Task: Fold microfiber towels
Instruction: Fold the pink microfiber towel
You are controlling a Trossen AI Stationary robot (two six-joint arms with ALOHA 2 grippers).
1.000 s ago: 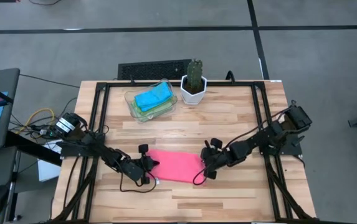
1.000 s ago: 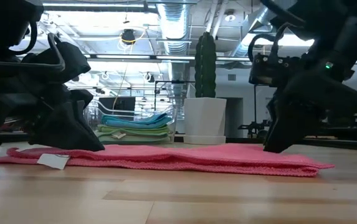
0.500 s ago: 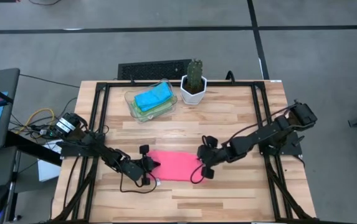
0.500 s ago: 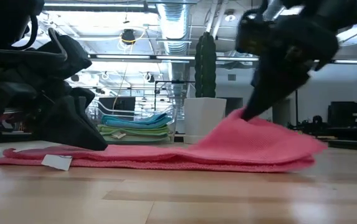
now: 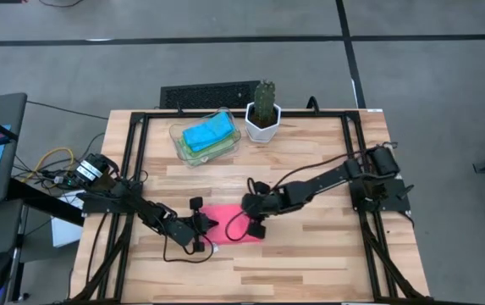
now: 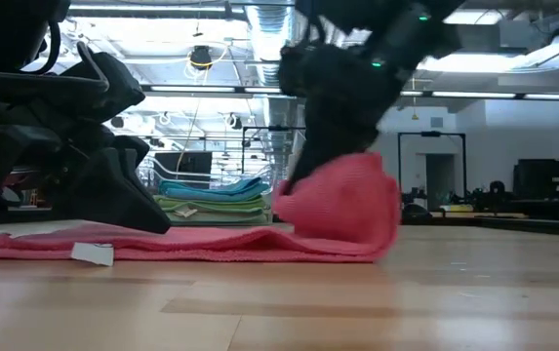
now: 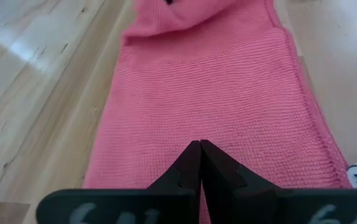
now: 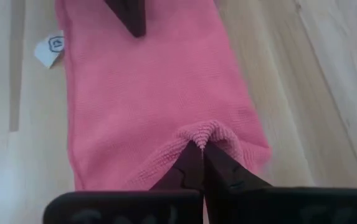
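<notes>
High view frames are read from the left edge of the desk [image 5: 310, 165] rightward. The left gripper [image 5: 205, 224] is seen low near the front edge, its fingers closed and pressed down on the left end of the hot pink towel [image 5: 229, 229]; this end appears to be pinned so that the cloth cannot slide while the other end is carried over. A small white label [image 6: 92, 253] is sewn at that left end; a mark is printed on it, but no writing can be read. To the right, the right gripper [image 5: 251, 222] is closed on a pinched bunch of the towel's right edge, which is lifted off the wood and curled back over the flat part, as the low view shows. The fold is judged to be under way, with the raised edge not yet laid down. Toward the back edge, a clear tray [image 5: 175, 135] is set with folded cyan and green towels [image 5: 207, 134] stacked inside, presumably finished ones. Just right of it stands a potted cactus [image 5: 263, 110] in a white pot.
</notes>
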